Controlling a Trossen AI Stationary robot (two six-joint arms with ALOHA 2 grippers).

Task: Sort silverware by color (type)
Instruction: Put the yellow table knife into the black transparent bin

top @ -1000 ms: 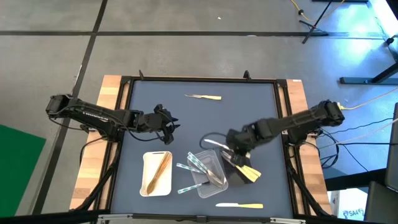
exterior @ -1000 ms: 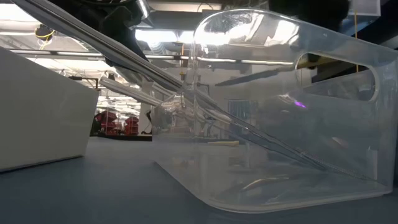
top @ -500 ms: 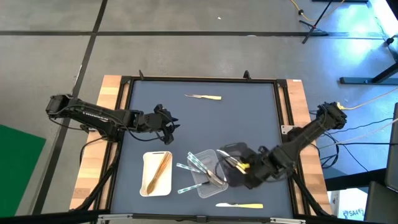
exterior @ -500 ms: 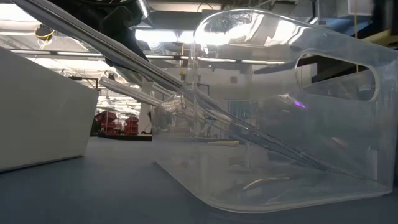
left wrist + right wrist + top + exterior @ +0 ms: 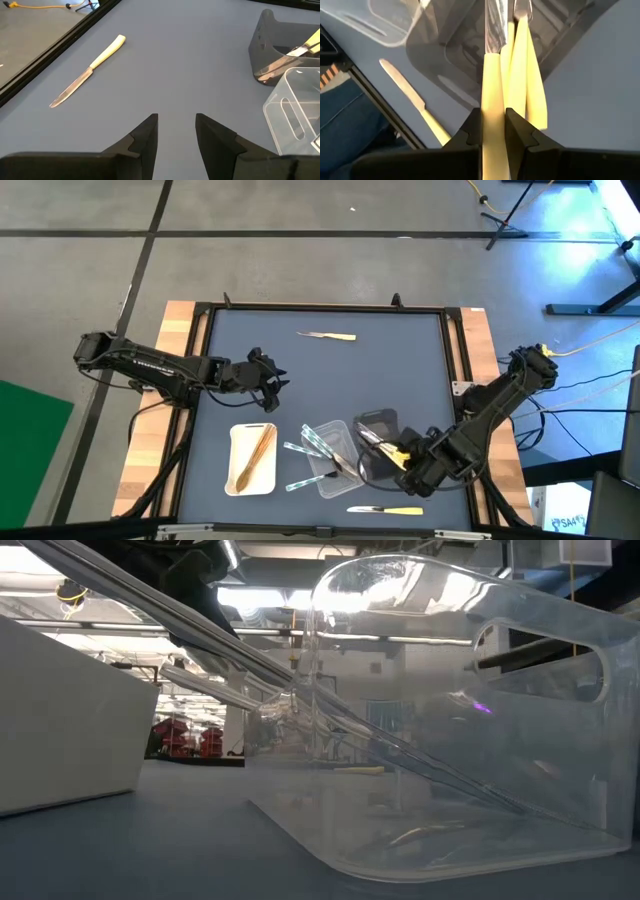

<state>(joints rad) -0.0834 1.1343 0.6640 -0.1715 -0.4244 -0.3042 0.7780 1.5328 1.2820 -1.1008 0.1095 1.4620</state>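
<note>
Pale yellow handles mark what we see from above: the right gripper (image 5: 405, 463) sits at the near right of the table, over the black tray (image 5: 378, 442), pinching a cream-handled utensil (image 5: 393, 450). Another cream-handled knife (image 5: 385, 509) lies at the near edge, a third (image 5: 327, 335) far back. Wooden pieces (image 5: 256, 456) fill the white tray (image 5: 236, 473); the clear tray (image 5: 336, 478) holds silvery ones (image 5: 338, 457). The left gripper (image 5: 277, 383) hovers at mid-left.

In the low view we meet the clear tray's wall (image 5: 520, 710) with silvery utensils (image 5: 250, 660) leaning on it.

Through the left wrist we see its fingers (image 5: 145, 140) spread apart above bare mat, the far knife (image 5: 90, 70) ahead.

Through the right wrist, the fingers (image 5: 472, 131) are pressed onto one cream handle (image 5: 492, 100).
</note>
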